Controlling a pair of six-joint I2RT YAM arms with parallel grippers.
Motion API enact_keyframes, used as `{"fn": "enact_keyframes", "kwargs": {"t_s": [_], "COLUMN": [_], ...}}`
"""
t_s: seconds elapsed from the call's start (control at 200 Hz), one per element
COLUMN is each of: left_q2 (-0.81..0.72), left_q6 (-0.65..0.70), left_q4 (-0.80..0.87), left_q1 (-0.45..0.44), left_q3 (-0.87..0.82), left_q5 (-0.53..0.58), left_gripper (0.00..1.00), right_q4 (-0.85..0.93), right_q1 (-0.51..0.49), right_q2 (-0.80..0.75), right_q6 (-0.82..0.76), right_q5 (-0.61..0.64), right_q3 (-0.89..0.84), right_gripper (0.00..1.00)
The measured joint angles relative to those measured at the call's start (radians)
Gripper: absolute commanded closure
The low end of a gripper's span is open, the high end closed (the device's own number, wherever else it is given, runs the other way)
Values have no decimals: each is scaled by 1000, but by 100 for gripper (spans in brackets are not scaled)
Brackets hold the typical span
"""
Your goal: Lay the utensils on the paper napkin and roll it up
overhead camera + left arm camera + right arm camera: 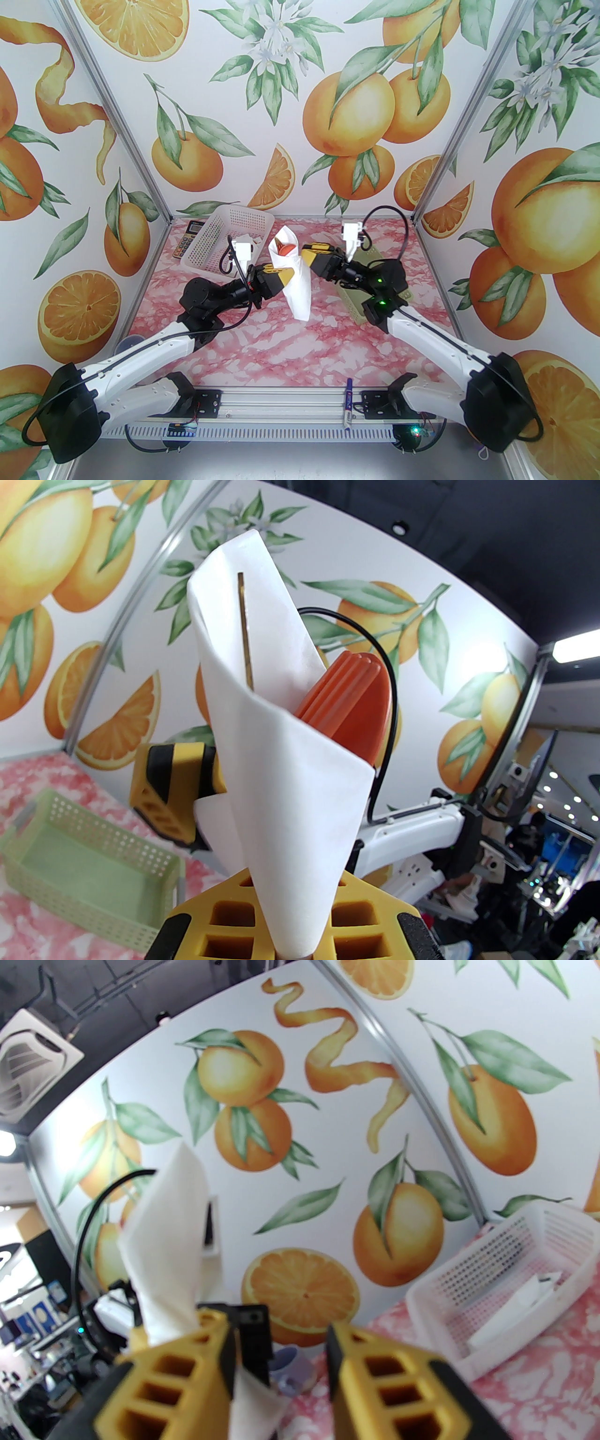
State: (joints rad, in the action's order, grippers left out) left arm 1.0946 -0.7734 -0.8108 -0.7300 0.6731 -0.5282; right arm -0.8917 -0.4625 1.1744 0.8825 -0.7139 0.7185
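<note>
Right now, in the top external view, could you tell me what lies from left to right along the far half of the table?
The calculator → white basket → rolled napkin holding the utensils → green basket.

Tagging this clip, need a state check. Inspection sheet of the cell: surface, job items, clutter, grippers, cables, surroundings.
Surface: pink marbled tabletop, no spills seen.
Job's things: paper napkin rolled into a cone and held up between the arms; utensils inside it, orange heads poking out of the top.
Clutter: white basket with white paper in it and a calculator at the far left; green basket under the right arm; marker pen on the near rail.
Grippers: left gripper shut on the napkin; right gripper open, one finger against the napkin.
Cables: black cable looped at each wrist, no snag seen.
Surroundings: orange-print walls, aluminium frame posts.
</note>
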Motion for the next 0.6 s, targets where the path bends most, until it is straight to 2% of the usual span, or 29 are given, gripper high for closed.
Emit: {"fn": "enact_keyframes", "kwargs": {"t_s": [0.32,0.6], "left_q2": [-30,-53], "left_q6": [53,103], "left_q4": [116,225], "left_q1": [0,0], "left_q3": [-10,-10], "left_q5": [42,83], "left_gripper": [100,100], "right_q4": [241,463], "right_q1": [130,124], "right_q2": [-223,-391], "right_q6": [-47,-122], "right_q5": [0,-18], "right_q3": [-69,-71], "right_gripper": [38,35]}}
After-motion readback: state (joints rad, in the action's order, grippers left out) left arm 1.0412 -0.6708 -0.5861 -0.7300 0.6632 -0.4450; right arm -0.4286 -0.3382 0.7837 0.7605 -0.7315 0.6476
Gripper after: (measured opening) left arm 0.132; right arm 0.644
